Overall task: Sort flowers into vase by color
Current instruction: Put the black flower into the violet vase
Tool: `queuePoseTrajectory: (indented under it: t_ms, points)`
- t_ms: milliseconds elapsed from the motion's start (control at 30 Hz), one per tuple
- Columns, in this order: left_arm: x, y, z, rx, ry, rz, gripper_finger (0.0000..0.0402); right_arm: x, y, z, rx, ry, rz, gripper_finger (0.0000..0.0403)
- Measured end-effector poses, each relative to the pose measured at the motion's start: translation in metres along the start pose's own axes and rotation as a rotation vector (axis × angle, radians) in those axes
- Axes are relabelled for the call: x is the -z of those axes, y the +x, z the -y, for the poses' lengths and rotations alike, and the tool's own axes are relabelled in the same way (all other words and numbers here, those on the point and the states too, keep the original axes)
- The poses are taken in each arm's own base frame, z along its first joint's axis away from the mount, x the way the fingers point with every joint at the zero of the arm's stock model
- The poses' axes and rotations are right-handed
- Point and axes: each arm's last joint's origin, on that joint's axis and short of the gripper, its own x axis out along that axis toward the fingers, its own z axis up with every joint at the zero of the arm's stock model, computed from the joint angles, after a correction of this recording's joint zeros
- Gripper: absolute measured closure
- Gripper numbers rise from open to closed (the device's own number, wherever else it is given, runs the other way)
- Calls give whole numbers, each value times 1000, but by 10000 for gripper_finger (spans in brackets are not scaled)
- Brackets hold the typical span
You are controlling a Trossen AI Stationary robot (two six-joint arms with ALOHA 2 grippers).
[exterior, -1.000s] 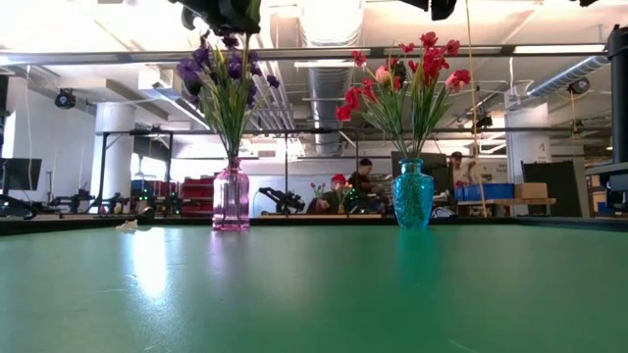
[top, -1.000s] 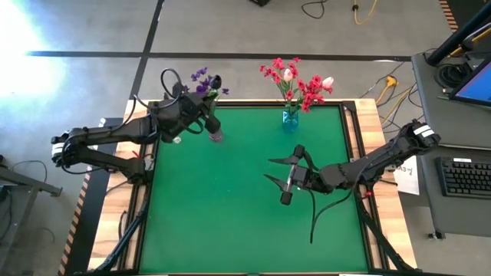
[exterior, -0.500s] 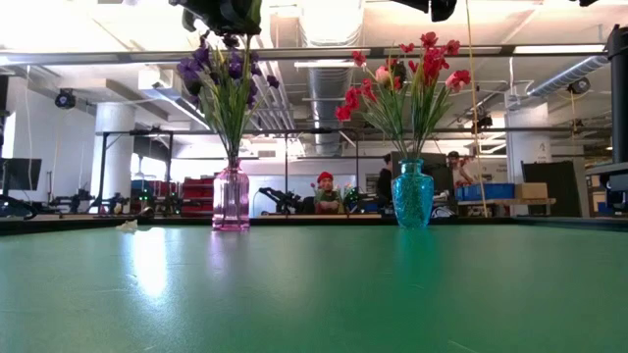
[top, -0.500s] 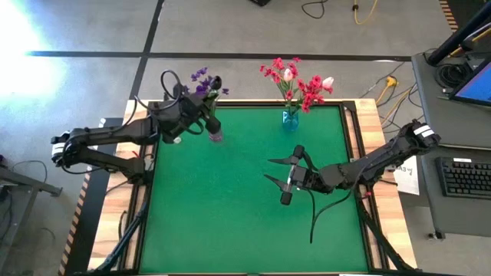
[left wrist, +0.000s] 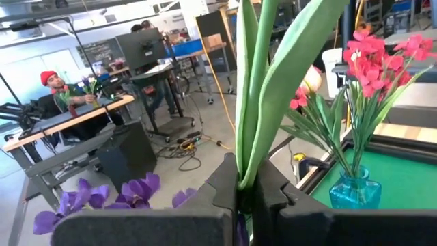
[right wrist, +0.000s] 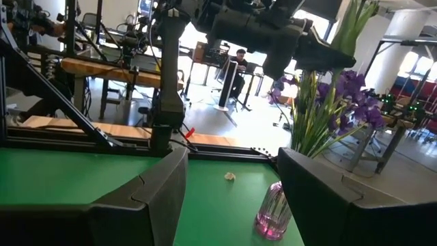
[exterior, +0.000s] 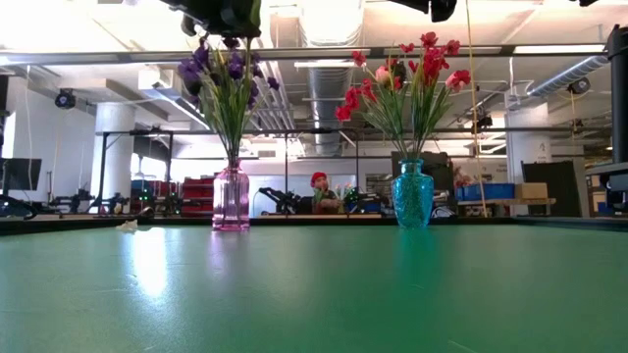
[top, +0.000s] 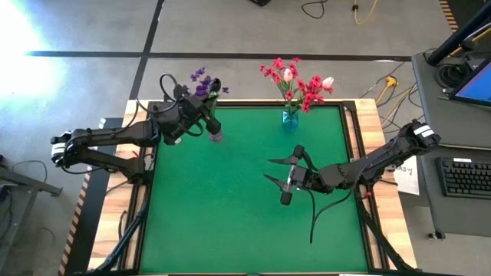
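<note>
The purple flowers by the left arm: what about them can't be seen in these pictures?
- The bloom on the stem pinched in the left fingers: cut off by the left wrist view's top edge.
- High view: the left arm covers where that stem meets the pink vase.
- Low view: the fingers' grip is cut off at the top.

Purple flowers (exterior: 224, 74), pink vase (exterior: 232, 199), red flowers (exterior: 402, 74), teal vase (exterior: 413, 195), green table (top: 230, 199)

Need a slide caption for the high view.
Left claw shut on a green stem above the pink vase; right claw open over the green table.
</note>
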Motion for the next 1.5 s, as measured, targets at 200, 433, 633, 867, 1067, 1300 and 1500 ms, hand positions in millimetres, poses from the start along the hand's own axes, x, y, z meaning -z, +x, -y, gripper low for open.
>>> queuePoseTrajectory:
  t_ms: [200,433,633,867,1067,1300,1500]
  points:
    - [5,0,1,2,6,-41,401,1,0,0,-3,-9,-11,181]
    - [6,0,1,1,-28,-56,401,1,0,0,-3,-9,-12,181]
    - [10,-1,1,-27,-57,-88,401,1,0,0,-3,-9,-11,181]
    - [15,-1,1,-35,-67,-132,401,1,0,0,-2,-2,-12,181]
    - [17,-2,1,-35,-85,-149,401,2,0,0,-3,5,-15,181]
    - [21,-2,1,-38,-93,-188,402,2,0,0,-3,8,-14,181]
    - [22,-3,1,-43,-100,-197,401,2,0,0,-3,7,-14,181]
